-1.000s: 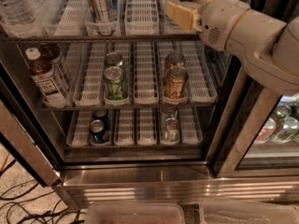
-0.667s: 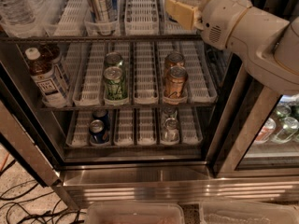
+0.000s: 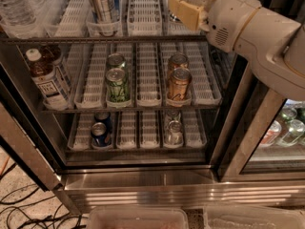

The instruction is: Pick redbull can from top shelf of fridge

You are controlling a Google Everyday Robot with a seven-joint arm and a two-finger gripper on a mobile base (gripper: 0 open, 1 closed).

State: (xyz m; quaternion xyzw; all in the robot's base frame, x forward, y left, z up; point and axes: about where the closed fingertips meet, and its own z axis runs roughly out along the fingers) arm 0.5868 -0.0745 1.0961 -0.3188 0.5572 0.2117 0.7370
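A can (image 3: 102, 1) stands upright at the front of a white lane on the top shelf (image 3: 143, 8) of the fridge (image 3: 138, 178). It is tall, slim and silver-blue, and its top is cut off by the frame edge. My gripper (image 3: 185, 11), cream-coloured on a white arm, is at top-shelf height at the shelf's right side. It is well to the right of that can, about two lanes away, and is closed on the redbull can.
A water bottle (image 3: 16, 6) is at the top shelf's left. The middle rack holds a tea bottle (image 3: 47, 80), green cans (image 3: 117, 84) and copper cans (image 3: 178, 83). The bottom rack holds a blue can (image 3: 99, 133) and a silver can (image 3: 174, 131). Plastic bins (image 3: 138, 218) sit below.
My gripper has edged slightly to the right at the top shelf. The redbull can has moved with it; the other cans have not moved.
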